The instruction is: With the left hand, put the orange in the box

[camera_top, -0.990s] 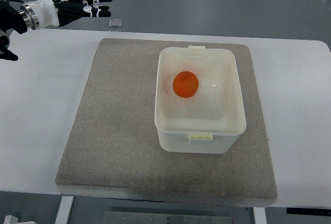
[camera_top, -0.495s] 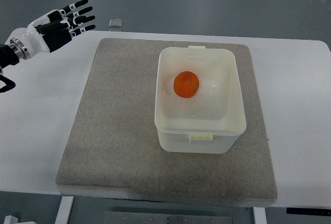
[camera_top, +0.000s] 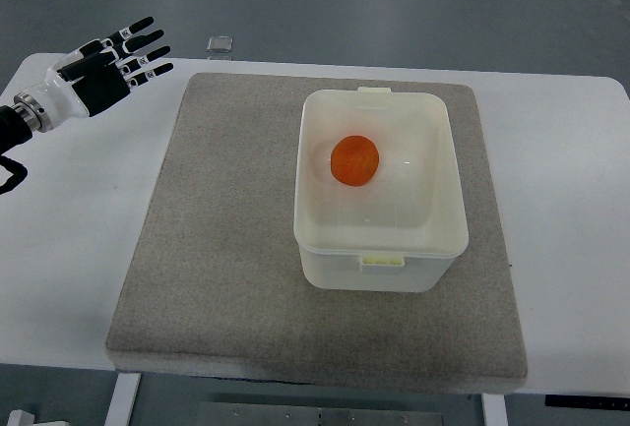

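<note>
A: How is the left hand (camera_top: 98,70) posed?
B: It hangs over the far left corner of the white table (camera_top: 566,170), its arm entering from the left edge of the view. The palm faces roughly upward, and the black fingers (camera_top: 138,42) with white segments are spread and point toward the far right. It holds nothing and touches nothing.

A: How many of each thing appear?
B: One robot hand, one orange (camera_top: 354,159), one box (camera_top: 381,190), one mat (camera_top: 226,249) and one table. One small grey object (camera_top: 220,44) lies just beyond the table's far edge; what it is cannot be told.

A: Where is the orange?
B: Inside the box, resting on its floor, nearer the far wall than the near wall and slightly toward the left wall. It lies well apart from the hand.

A: What are the materials and shapes?
B: The orange is round with a matt, evenly coloured skin. The box is a cream plastic tub, rectangular with rounded corners, open at the top, with a small tab on its far rim and another on its near rim. The mat is a grey rectangle of felt-like cloth covering the middle of the table. The tabletop is smooth, with rounded corners.
</note>
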